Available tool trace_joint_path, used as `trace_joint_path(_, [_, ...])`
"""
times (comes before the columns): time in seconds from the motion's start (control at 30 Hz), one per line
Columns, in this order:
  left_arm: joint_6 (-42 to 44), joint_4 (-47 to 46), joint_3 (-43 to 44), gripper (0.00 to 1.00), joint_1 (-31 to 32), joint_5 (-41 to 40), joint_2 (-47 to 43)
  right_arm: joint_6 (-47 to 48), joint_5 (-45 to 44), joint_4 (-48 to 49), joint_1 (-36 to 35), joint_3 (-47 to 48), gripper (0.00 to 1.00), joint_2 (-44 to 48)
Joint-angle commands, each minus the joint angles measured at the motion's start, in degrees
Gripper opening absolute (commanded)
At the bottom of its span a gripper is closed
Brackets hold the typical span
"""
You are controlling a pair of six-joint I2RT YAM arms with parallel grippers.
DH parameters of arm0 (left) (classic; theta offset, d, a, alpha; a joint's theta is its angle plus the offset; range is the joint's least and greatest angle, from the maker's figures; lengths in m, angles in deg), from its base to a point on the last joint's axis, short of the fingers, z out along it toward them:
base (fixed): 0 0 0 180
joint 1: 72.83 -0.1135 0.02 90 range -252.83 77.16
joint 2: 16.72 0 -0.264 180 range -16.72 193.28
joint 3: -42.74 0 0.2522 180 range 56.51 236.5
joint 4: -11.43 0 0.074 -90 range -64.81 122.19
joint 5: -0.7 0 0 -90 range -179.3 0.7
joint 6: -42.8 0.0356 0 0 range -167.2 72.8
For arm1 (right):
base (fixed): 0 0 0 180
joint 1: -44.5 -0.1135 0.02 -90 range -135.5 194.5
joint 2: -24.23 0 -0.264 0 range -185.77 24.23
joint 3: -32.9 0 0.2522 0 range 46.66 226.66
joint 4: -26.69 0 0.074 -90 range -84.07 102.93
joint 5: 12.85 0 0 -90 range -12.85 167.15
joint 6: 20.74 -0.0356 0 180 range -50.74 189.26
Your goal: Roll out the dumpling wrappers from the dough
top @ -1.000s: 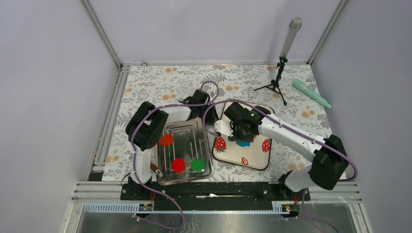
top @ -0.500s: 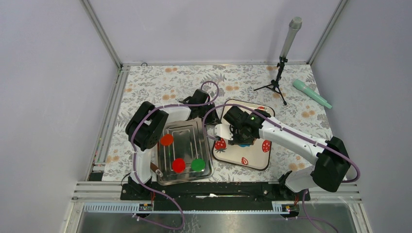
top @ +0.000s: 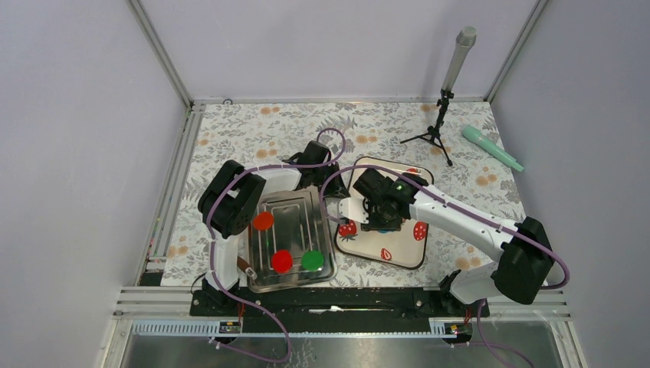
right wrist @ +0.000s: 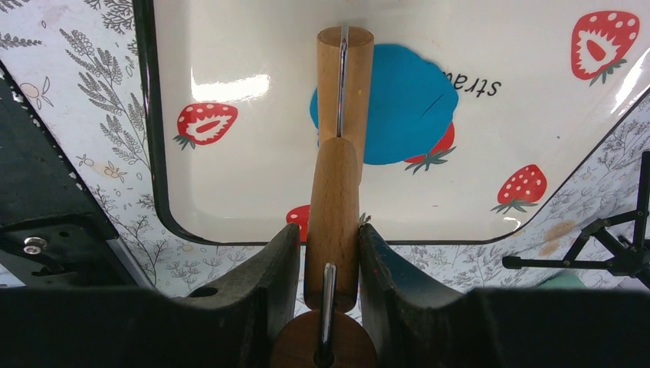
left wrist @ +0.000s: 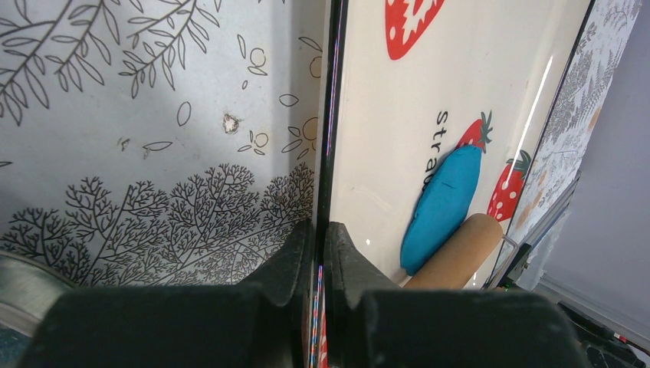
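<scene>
We have the right gripper (right wrist: pixel 329 234) clamped on the rolling pin (right wrist: pixel 336 169) handle, with the roller sitting on the dough (right wrist: pixel 402 107). The left gripper (left wrist: pixel 320 238) pinches the strawberry tray (left wrist: pixel 383 115) rim, likely to steady it. The dough lies mid-tray, flattened to a ragged, cracked patch. We judge it partway: more passes needed, no round wrapper yet.

The table (top: pixel 253 126) wears a pale cloth printed with grey leaves and orange flowers. A white strawberry tray (top: pixel 402 247) lies flat on it, turned slightly askew. Just left of the strawberry tray lies a steel tray (top: pixel 295 211), their near edges roughly level. Behind the strawberry tray, slightly right, stands a black tripod (top: pixel 434 136). Farther right and behind, well apart from the strawberry tray, a mint-green wand (top: pixel 492 148) lies slantwise.
</scene>
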Motion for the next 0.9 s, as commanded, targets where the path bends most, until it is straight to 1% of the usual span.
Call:
trace_joint_path(0.0, [0.58, 2.67, -2.02, 0.0, -0.95, -5.28, 2.28, -2.92, 22.28, -12.87, -2.43, -5.15, 0.0, -4.36])
trace_joint_path(0.63, [0.5, 2.73, -2.04, 0.0, -0.95, -5.26, 2.3, -2.58, 23.95, -15.83, -3.15, -4.51, 0.0, -4.85])
trace_joint_path(0.73, [0.5, 2.66, -2.09, 0.0, -0.95, -5.23, 2.23, -1.96, 19.87, -17.26, -3.06, -0.07, 0.0, -3.52])
trace_joint_path(0.87, [0.26, 2.97, -1.71, 0.0, -0.95, -5.17, 2.46, -4.23, 12.6, -18.16, -2.81, 9.62, 0.0, -1.41])
